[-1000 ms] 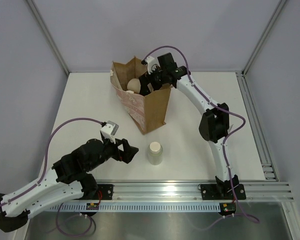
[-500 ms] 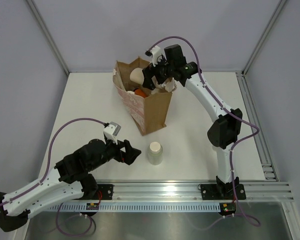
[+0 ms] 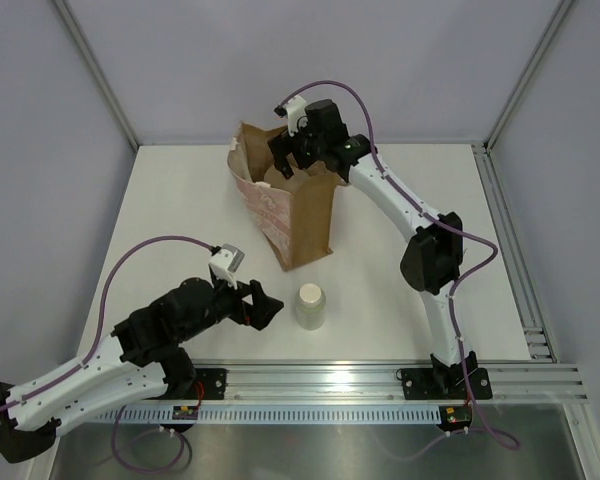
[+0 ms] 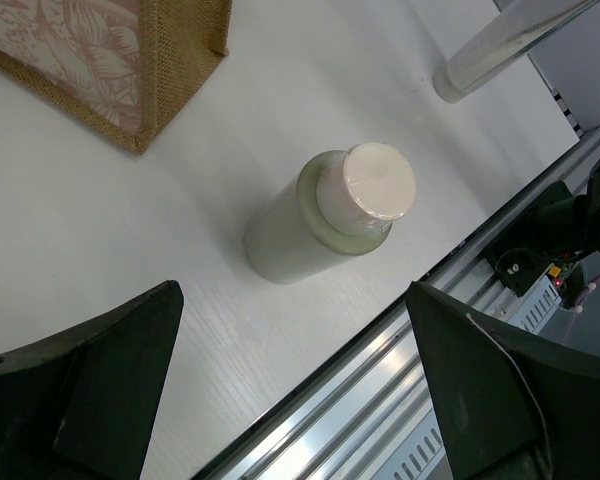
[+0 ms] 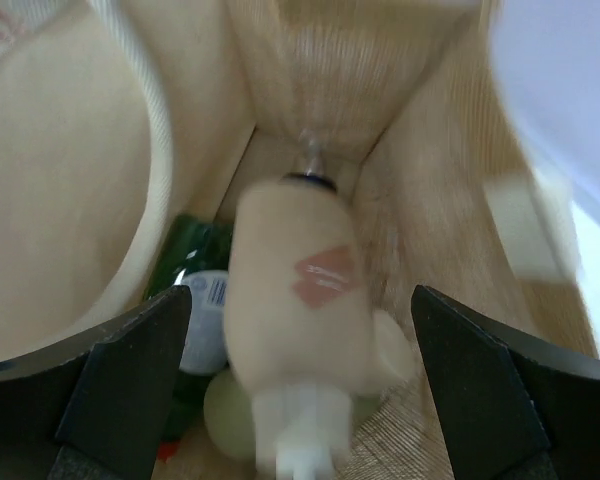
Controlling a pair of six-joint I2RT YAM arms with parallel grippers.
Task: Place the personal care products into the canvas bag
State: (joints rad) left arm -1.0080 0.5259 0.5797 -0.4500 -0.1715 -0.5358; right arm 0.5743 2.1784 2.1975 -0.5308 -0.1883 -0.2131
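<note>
Obs.: white table (image 3: 180, 210) with one canvas bag (image 3: 305, 215) standing upright toward the far middle, patterned pinkish side facing left-front. Right gripper (image 3: 283, 165) hangs over the bag's mouth and hides most of the opening from the overhead view; its jaws stand wide apart with nothing clamped. The right wrist view looks straight down into the bag: one peach bottle (image 5: 298, 300) with a white nozzle lies between the spread fingers (image 5: 120, 385), touching neither, its outline blurred. Beside it, against the left wall, is one green bottle (image 5: 192, 255); a pale round shape sits at the bottom, too blurred to name. Count inside: two bottles certain, anything more unclear. On the table, one cream cylinder (image 3: 311, 305) stands upright, white cap up, apart from the bag's near corner and close to the near rail (image 3: 380, 380). Left gripper (image 3: 265, 308) hovers just left of this cylinder, jaws fully spread and empty, only bare table between it and the cylinder. One clear container (image 4: 500, 45) shows past the cylinder in the left wrist view. Two purple cables (image 3: 150, 245), one looping over each arm.
</note>
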